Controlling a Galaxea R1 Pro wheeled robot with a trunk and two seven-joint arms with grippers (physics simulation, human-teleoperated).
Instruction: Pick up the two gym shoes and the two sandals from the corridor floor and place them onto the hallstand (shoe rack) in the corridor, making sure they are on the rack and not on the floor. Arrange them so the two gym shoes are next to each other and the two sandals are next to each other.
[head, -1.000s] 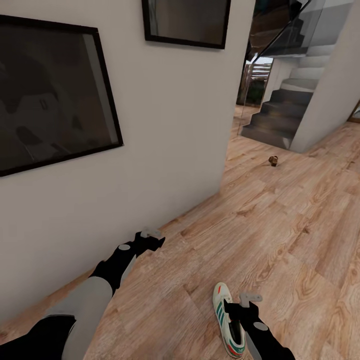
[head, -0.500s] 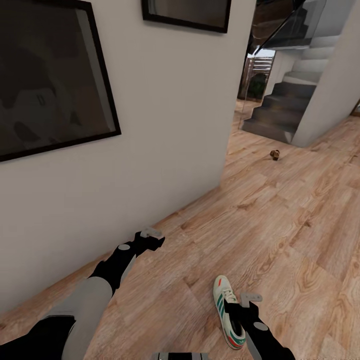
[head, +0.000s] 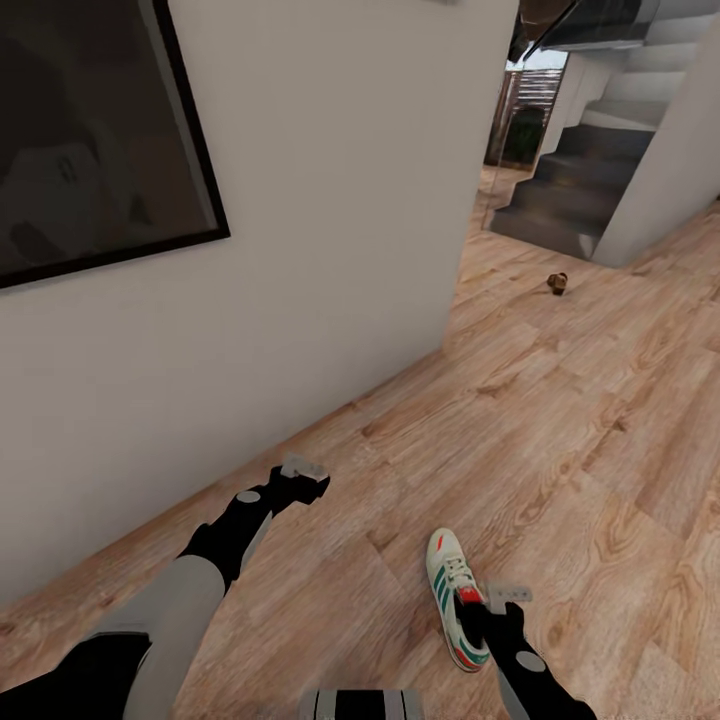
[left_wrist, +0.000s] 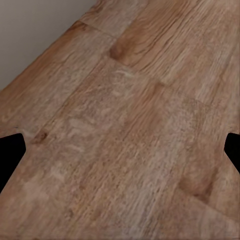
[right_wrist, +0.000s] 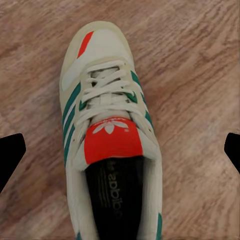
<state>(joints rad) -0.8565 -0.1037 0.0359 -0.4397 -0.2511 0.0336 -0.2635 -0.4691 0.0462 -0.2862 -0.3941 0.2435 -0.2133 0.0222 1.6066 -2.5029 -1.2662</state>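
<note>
The right hand (head: 500, 606) hangs directly over a gym shoe (head: 452, 596) that lies flat on the wood floor (head: 560, 440), sole down. In the right wrist view the shoe (right_wrist: 111, 145) sits squarely between the two dark fingertips at the picture's edges, its red tongue and open collar right under the hand. The fingers stand wide apart, well clear of the shoe's sides, and nothing is held. That centring looks deliberate: lined up over the collar and laces, the hand could come straight down and close across the shoe's narrow middle, which is probably the firmest place to pinch a soft upper.

The left hand (head: 303, 478) floats over bare floor beside the white wall (head: 330, 250), well apart from the shoe, with planks only beneath it (left_wrist: 120, 125). Its fingertips also sit wide, empty, likely parked out of the way while the right arm works.

Far ahead of both hands, near the foot of the stairs (head: 570, 190), a small brown object (head: 557, 283) rests on the floor; it may be one of the sandals, but it is too small to tell. A dark framed picture (head: 90, 150) hangs on the wall above the left arm.

The task appears to be at its start: this shoe not yet lifted.
</note>
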